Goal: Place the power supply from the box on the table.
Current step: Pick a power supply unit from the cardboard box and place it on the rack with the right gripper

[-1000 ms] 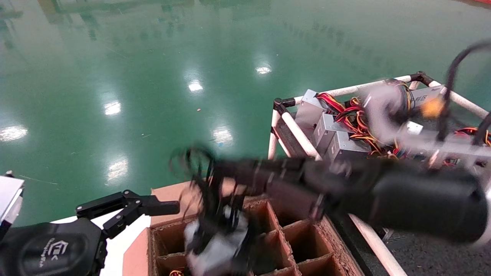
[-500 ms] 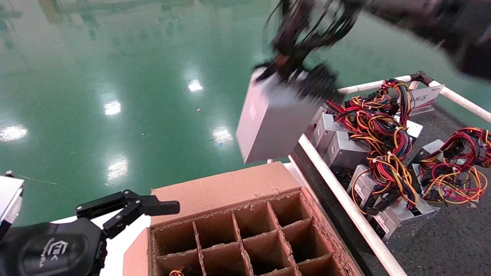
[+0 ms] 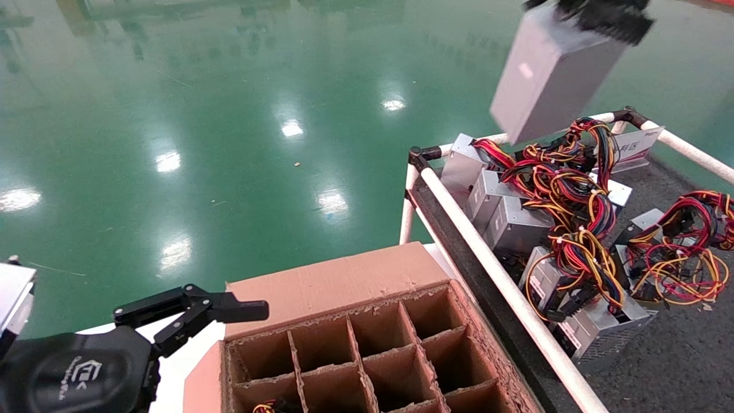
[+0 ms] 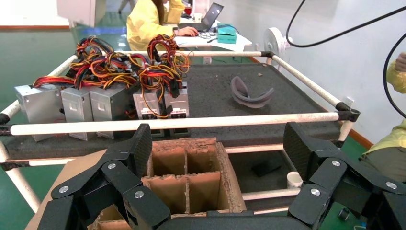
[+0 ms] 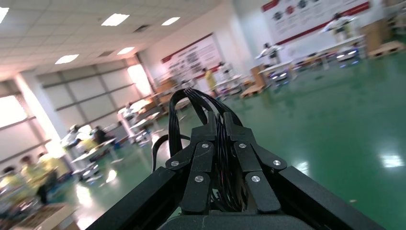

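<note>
I read the power supply (image 3: 547,71) as hanging high in the air at the far right of the head view, above the far rail of the tabletop (image 3: 504,284) and well clear of the box (image 3: 367,350); it is tilted, one corner lowest. My judgement is that it is a stiff, fairly heavy metal case that will not deform, with smooth sides that offer little friction; its black cables (image 5: 191,103) are soft and will let the case swing; a hold on the cable bundle close to the case limits that swing best.

The right end effector (image 5: 223,148) is clenched on the black cables, which pass between its fingers in the right wrist view; its fingers stand nearly together, with only the bundle between them; the case itself hangs below and does not show in that view.

The left end effector (image 4: 218,148) is parked at the near left beside the box, fingers spread wide, grasping nothing.

Other grey units with coloured wires (image 3: 565,189) crowd the far left part of the tabletop; bare surface lies to the right of them.
</note>
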You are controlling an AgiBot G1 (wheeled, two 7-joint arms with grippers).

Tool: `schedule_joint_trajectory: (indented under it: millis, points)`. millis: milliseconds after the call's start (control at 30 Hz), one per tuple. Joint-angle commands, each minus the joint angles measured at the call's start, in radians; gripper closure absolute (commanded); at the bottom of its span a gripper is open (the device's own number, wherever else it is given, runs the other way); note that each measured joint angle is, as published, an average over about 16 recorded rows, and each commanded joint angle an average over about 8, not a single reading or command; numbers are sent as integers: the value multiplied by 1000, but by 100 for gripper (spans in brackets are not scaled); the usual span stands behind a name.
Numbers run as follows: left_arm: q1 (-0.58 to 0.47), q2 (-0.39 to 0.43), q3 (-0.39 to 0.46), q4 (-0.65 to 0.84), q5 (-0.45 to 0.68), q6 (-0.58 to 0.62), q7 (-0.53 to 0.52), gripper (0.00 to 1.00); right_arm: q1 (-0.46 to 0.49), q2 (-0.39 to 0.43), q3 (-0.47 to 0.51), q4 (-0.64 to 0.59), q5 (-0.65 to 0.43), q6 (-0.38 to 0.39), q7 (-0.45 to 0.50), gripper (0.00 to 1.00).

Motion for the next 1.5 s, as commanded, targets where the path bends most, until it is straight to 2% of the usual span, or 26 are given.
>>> schedule_joint_trajectory:
  millis: [33,367,767,1100,1500]
  points:
    - [0,0,0,0,0,0,0,0,28,9,-1,-37,-14,-4,-14,100]
    - [0,0,0,0,0,0,0,0,138,76,-5,-186,-69,-23,-62,100]
    - [0,0,0,0,0,0,0,0,247,140,-38,-360,-170,-7,-158,100]
    - [0,0,0,0,0,0,0,0,284,103,-60,-526,-233,112,-285,100]
    - [0,0,1,0,0,0,0,0,253,1,-43,-690,-218,290,-422,100]
